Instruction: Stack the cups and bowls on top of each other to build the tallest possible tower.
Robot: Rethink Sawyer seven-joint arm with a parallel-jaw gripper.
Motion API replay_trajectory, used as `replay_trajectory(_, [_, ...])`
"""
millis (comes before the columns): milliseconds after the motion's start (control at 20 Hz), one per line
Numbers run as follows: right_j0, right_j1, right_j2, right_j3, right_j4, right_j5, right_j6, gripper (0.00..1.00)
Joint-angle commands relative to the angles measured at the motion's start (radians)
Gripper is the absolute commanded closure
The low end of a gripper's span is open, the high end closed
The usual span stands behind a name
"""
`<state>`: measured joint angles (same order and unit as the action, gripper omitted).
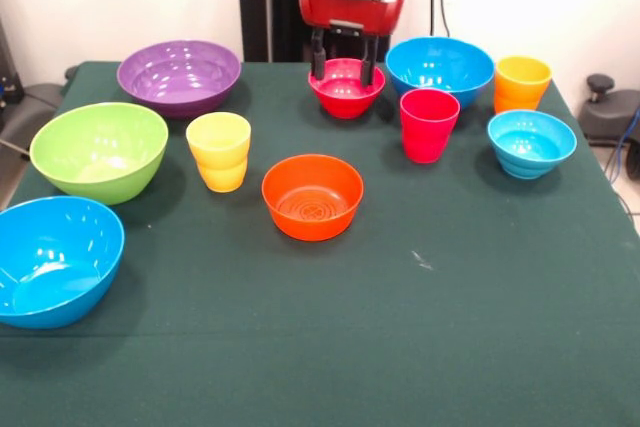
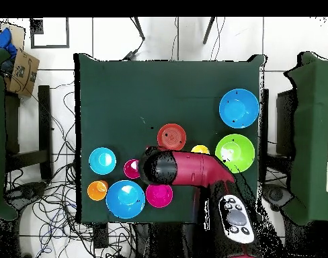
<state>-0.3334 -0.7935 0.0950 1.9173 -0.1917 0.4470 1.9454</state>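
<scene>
My gripper point(image 1: 343, 75) is open at the table's far side, its two fingers in the air, well above the table and in front of the small red bowl point(image 1: 346, 90); they do not touch it. All pieces stand apart, none stacked. In the front view I see the purple bowl point(image 1: 180, 75), lime green bowl point(image 1: 98, 150), near blue bowl point(image 1: 52, 259), far blue bowl point(image 1: 440, 67), orange bowl point(image 1: 312, 197), light blue bowl point(image 1: 531, 143), yellow cup point(image 1: 219, 151), red-pink cup point(image 1: 429, 124) and orange cup point(image 1: 521, 83). In the overhead view the arm point(image 2: 183, 168) hides the gripper and the purple bowl.
The green cloth table point(image 1: 400, 327) has a wide bare stretch at its near side. The black pedestal point(image 1: 270, 2) stands behind the gripper. Grey chairs point(image 1: 610, 112) flank the table, and cables point(image 2: 56, 134) lie on the floor around it.
</scene>
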Motion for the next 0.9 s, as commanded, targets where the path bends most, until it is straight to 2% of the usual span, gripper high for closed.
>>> replay_trajectory(50, [-0.018, 0.006, 0.089, 0.126, -0.047, -0.059, 0.012, 0.00])
replay_trajectory(400, [-0.009, -0.022, 0.071, 0.133, -0.041, -0.018, 0.015, 0.00])
replay_trajectory(900, [-0.034, -0.019, 0.085, 0.149, -0.044, -0.050, 0.006, 0.00])
